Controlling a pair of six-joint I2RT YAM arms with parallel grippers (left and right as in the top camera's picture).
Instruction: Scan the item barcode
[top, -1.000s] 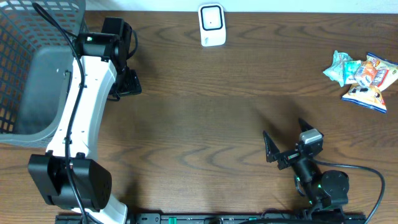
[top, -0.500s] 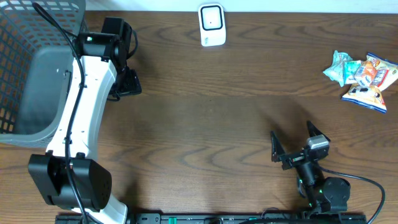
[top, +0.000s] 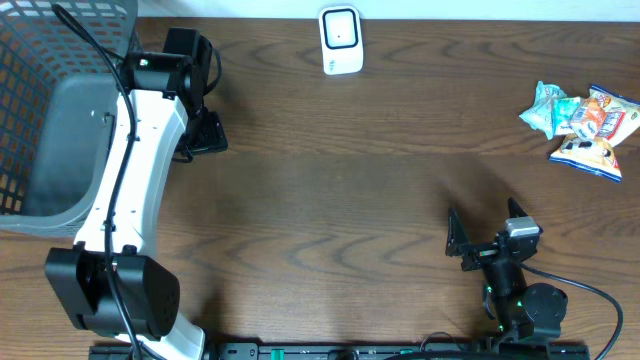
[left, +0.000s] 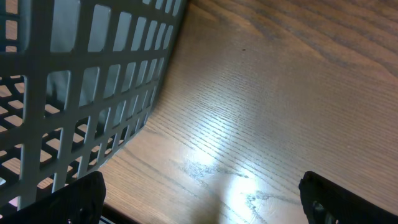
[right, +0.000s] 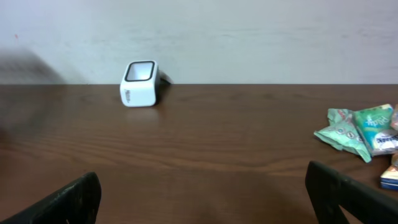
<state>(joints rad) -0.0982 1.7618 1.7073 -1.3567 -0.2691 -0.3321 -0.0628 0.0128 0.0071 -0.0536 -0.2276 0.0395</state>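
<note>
A white barcode scanner (top: 340, 40) stands at the table's back edge, and in the right wrist view the scanner (right: 140, 83) faces the camera from far off. Snack packets (top: 582, 122) lie in a small pile at the far right; the right wrist view shows the packets (right: 360, 127) at its right side. My right gripper (top: 486, 232) is held well above the table towards the front right, open, with only bare table between its fingers (right: 61, 202). My left gripper (top: 207, 133) hangs beside the basket, open and empty, its fingers (left: 73, 200) wide apart over the wood.
A grey mesh basket (top: 40, 110) fills the back left corner, and the basket wall (left: 81, 93) is close on the left of my left gripper. Dark wooden table (top: 340, 190) lies between both arms.
My right gripper has drawn back to the right, still open. The left arm, scanner and packets have not moved.
</note>
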